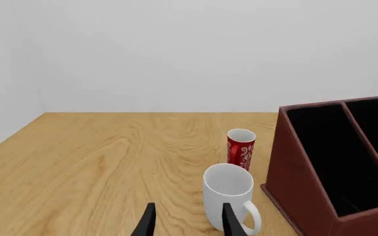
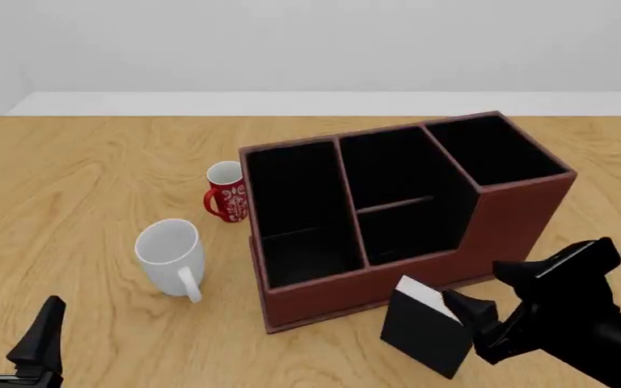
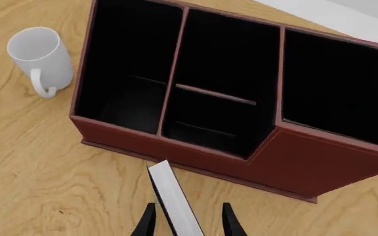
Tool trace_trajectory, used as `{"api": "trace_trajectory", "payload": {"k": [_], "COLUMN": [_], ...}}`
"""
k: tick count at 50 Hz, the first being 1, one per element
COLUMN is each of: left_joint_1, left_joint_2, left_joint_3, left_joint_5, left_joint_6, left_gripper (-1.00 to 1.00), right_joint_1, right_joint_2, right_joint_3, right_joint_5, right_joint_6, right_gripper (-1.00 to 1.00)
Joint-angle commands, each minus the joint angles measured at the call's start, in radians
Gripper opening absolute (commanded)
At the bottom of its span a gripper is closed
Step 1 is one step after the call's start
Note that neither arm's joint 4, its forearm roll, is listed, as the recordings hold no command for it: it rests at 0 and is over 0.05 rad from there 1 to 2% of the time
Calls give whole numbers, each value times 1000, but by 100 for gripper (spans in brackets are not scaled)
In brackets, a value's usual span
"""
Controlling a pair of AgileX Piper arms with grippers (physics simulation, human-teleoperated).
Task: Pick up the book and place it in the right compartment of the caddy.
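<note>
Front view shows the right gripper (image 2: 472,319) at the book (image 2: 427,325) just in front of the caddy (image 2: 397,212), its jaws open and not yet pinching the covers. The book is tilted, white page edge up and toward the caddy; it still rests on the tabletop (image 2: 84,174). In the right wrist view the page edge (image 3: 173,199) runs between the two fingers (image 3: 230,221), nearer the left one, with the jaws still open.

The right compartment (image 2: 492,149) is the tall bin at the caddy's far right end, behind the highest wall. To do the carry well, I would lift straight up first until the book's bottom edge clears that wall, then move forward and right over the bin. Turning the book so its long side lies along the bin's length should let it drop in without catching the rim. Lower it well inside before letting go, so it does not tip onto the divided sections beside it.

The left gripper (image 2: 10,331) waits near the tabletop's near left corner, jaws spread and holding nothing, with the white mug (image 2: 171,257) and red mug (image 2: 227,191) ahead of it, clear of the path.
</note>
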Motion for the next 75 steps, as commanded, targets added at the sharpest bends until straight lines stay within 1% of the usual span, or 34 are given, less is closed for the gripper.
{"api": "trace_trajectory", "payload": {"k": [1,4,5,6,9,16,17,18,20,27,28,30,36,41,48,53,54,59,65,67,68,71,74,75], "left_joint_1": [0,0,0,0,0,0,0,0,0,0,0,0,0,0,0,0,0,0,0,0,0,0,0,0], "left_joint_2": [0,0,0,0,0,0,0,0,0,0,0,0,0,0,0,0,0,0,0,0,0,0,0,0], "left_joint_3": [0,0,0,0,0,0,0,0,0,0,0,0,0,0,0,0,0,0,0,0,0,0,0,0], "left_joint_5": [0,0,0,0,0,0,0,0,0,0,0,0,0,0,0,0,0,0,0,0,0,0,0,0], "left_joint_6": [0,0,0,0,0,0,0,0,0,0,0,0,0,0,0,0,0,0,0,0,0,0,0,0], "left_gripper": [100,100,100,100,100,100,100,100,100,100,100,100,100,100,100,100,100,100,100,100,100,100,100,100], "right_joint_1": [52,49,55,50,53,43,34,34,28,34,44,42,53,47,57,50,41,57,88,85,94,99,107,105], "right_joint_2": [128,147,156,164,171,203,211,216,255,305,354,362,398,417,472,499,497,479,428,424,399,371,320,314], "right_joint_3": [14,15,16,18,20,35,39,40,45,52,61,66,78,81,104,113,111,101,80,78,67,54,28,25], "right_joint_5": [-33,-43,-43,-48,-51,-66,-72,-75,-91,-113,-136,-146,-169,-181,-227,-249,-249,-227,-164,-156,-126,-85,-17,-9], "right_joint_6": [17,10,23,11,18,2,-11,-8,-25,-30,-19,-22,-4,-5,13,8,2,5,19,10,20,19,35,36], "right_gripper": [100,100,100,100,100,100,100,100,100,100,100,100,100,100,100,100,-100,-100,-100,-100,-100,-100,-100,-100]}}
